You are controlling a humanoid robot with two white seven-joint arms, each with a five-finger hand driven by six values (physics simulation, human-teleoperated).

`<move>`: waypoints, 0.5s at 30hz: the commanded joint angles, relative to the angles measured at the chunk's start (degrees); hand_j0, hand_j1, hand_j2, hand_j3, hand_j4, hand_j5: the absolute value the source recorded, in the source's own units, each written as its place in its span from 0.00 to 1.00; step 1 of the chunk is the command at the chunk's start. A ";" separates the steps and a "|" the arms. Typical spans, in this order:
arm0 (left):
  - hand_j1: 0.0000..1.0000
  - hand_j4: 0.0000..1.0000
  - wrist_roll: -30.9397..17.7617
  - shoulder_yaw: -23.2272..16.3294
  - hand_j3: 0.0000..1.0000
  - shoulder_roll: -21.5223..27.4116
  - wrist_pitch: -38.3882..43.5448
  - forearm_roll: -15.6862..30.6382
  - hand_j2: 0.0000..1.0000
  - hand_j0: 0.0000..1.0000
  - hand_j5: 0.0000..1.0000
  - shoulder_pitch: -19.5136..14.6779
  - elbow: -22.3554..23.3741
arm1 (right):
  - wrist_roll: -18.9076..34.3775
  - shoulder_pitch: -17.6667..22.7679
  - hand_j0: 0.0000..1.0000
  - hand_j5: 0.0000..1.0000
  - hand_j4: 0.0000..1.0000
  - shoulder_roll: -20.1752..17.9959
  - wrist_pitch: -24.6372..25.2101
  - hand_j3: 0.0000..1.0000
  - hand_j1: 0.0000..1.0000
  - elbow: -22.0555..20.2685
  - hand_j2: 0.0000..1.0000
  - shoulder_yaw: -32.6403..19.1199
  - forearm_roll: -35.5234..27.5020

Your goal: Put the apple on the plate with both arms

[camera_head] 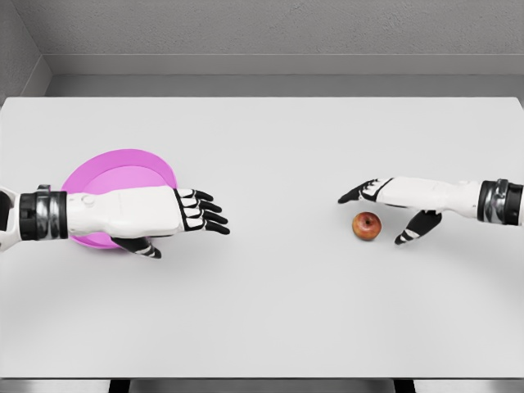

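Observation:
A red apple (367, 225) sits on the white table, right of the middle. My right hand (383, 211) hovers just above and to the right of it, open, with the fingers stretched past its far side and the thumb on its near right side. A pink plate (115, 172) lies at the left of the table. My left hand (190, 225) reaches in over the plate's near half, open, fingers pointing right and holding nothing. The forearm hides part of the plate.
The white table (270, 311) spans the whole view, with a grey wall behind its far edge. Dark table legs show below the near edge.

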 commanded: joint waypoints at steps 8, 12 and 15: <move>1.00 1.00 0.03 0.01 1.00 -0.01 0.09 0.04 1.00 1.00 1.00 -0.09 -0.01 | -0.02 -0.44 1.00 1.00 1.00 0.80 -0.29 1.00 1.00 1.83 1.00 0.65 -0.38; 1.00 1.00 0.03 0.01 1.00 -0.01 0.09 -0.05 1.00 1.00 1.00 -0.09 -0.01 | -0.02 -0.53 0.96 0.96 0.96 0.80 -0.84 0.96 0.96 1.83 0.96 0.65 -0.38; 1.00 1.00 0.03 0.01 1.00 -0.01 0.09 -0.05 1.00 1.00 1.00 0.00 -0.01 | -0.02 -0.53 0.95 0.95 0.95 1.06 -0.84 0.95 0.95 1.83 0.95 0.65 -0.38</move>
